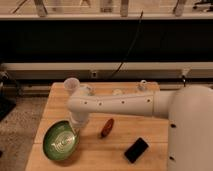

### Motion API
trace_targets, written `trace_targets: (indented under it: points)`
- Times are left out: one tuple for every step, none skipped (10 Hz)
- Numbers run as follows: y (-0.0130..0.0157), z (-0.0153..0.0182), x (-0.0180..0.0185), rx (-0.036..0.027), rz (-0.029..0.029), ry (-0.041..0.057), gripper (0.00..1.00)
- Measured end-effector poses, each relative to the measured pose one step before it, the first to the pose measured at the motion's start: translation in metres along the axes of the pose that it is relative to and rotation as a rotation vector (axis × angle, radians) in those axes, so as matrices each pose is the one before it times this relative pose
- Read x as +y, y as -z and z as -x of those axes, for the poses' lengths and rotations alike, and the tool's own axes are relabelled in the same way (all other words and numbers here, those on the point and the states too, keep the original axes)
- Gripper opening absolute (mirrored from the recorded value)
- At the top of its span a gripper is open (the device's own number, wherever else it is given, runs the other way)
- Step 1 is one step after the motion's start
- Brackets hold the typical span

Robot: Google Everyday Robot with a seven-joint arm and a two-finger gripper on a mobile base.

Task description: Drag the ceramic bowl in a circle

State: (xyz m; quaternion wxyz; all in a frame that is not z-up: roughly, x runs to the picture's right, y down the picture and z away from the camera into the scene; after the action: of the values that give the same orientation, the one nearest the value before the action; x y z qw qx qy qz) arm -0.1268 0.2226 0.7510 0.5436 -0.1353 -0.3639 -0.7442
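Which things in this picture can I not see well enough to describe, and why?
Camera view:
- Hand: at the bowl's right rim; the arm covers how it meets the bowl.
- Table: right side hidden behind the robot body; front cut off by the bottom edge.
- Small items at the table's back: too small to identify.
- Dark flat object: too blurred to name.
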Motion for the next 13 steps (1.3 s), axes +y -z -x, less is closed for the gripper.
trace_targets:
  points:
    - [0.00219, 0.00917, 0.01834, -0.00691, 0.02085, -0.02213, 0.00]
    - [0.00137, 0.00502, 0.01431, -0.00103, 0.01443, -0.02250, 0.00]
    - [0.00157, 0.00354, 0.01493, 0.00053, 0.01364, -0.02756, 0.00]
    - [0.00229, 0.00068, 0.01721, 0.00182, 0.01901, -0.03093, 0.00]
    - [0.00105, -0.00591, 0.00722, 0.00672, 0.00778, -0.01906, 0.00]
    - [0.00053, -0.00974, 0.00555, 0.00892, 0.00783, -0.01149, 0.00]
    - [0.00048, -0.00770, 0.00490, 0.00228, 0.00550, -0.00876, 0.00]
    - [-0.00039, -0.01364, 0.00557, 0.00589, 0.01289, -0.00394, 0.00]
    - [-0.00014, -0.00909, -0.00110, 0.00678, 0.00205, 0.00404, 0.00]
    - [-0.00078, -0.00619, -0.00357, 0.00313, 0.00098, 0.00734, 0.00]
    - [-0.00070, -0.01059, -0.00476, 0.00758, 0.00436, 0.01366, 0.00]
    - [-0.00013, -0.00653, -0.00461, 0.00678, -0.00070, 0.00818, 0.00]
    - [-0.00044, -0.00652, -0.00916, 0.00643, -0.00597, 0.01052, 0.00]
